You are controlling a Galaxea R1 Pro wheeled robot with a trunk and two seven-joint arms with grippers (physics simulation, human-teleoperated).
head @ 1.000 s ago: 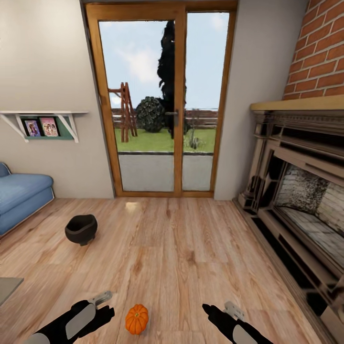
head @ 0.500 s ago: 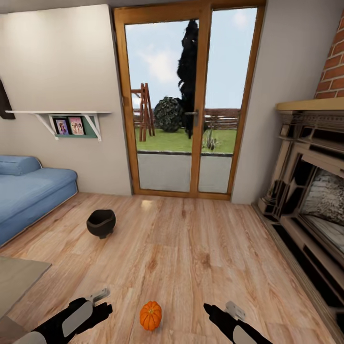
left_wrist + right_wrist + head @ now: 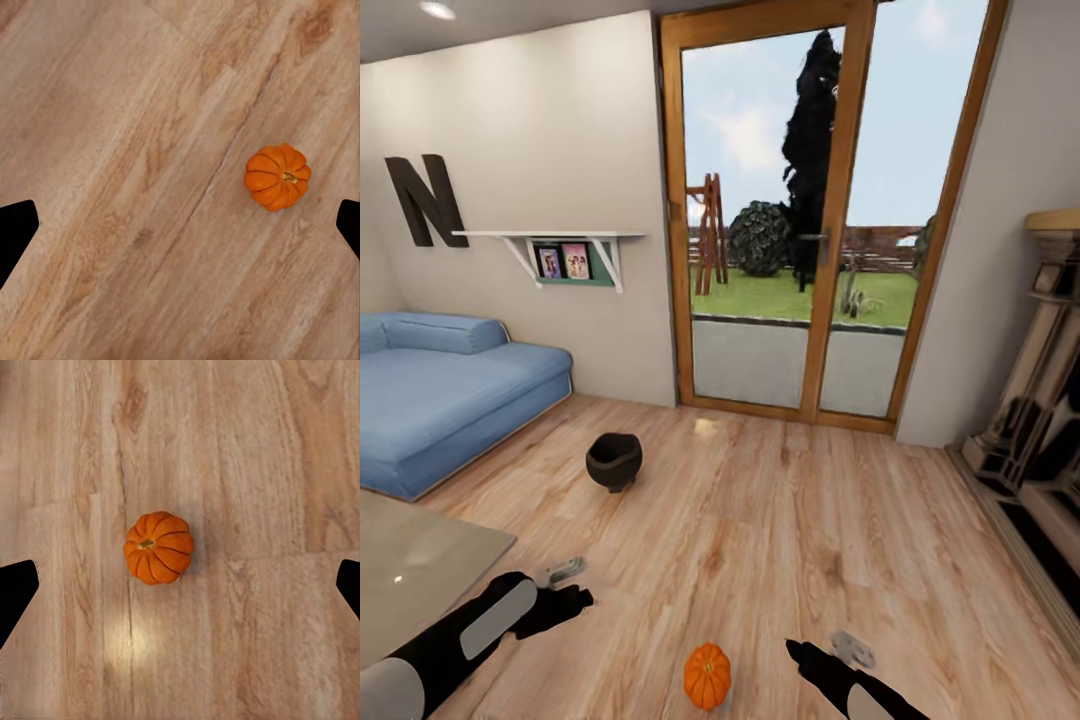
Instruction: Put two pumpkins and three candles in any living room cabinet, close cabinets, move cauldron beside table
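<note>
1. Resting on the bare wood floor [image 3: 780,540], one small orange ribbed pumpkin [image 3: 707,676], stem up, untouched by either arm.
2. Relative to that pumpkin: left gripper [image 3: 565,590] off to its left and a little farther into the room, right gripper [image 3: 830,655] just to its right, both above the planks and apart from it.
3. Seen again from the left wrist, the pumpkin [image 3: 277,177] lying between the two dark fingertips [image 3: 15,236] at the picture's edges, nearer one of them; tips spread wide, nothing held.
4. Seen from the right wrist, the pumpkin [image 3: 158,547] almost centred, with the fingertips [image 3: 16,592] likewise far apart at the edges; released, nothing between them.
5. Well beyond the pumpkin and to its left, a matte black cauldron [image 3: 614,461], upright on the floor with its wide mouth open upward.
6. Left of the pumpkin, the glossy grey-olive corner of the low table [image 3: 410,570], close to the left arm.
7. Past the cauldron, a blue sofa [image 3: 450,385] along the wall, under a white shelf [image 3: 550,240] with two small pictures and a large dark letter N [image 3: 425,200].
8. Straight ahead from the pumpkin, a wood-framed glass door [image 3: 815,220] onto a lawn; to its right, part of a fireplace surround [image 3: 1040,400].
</note>
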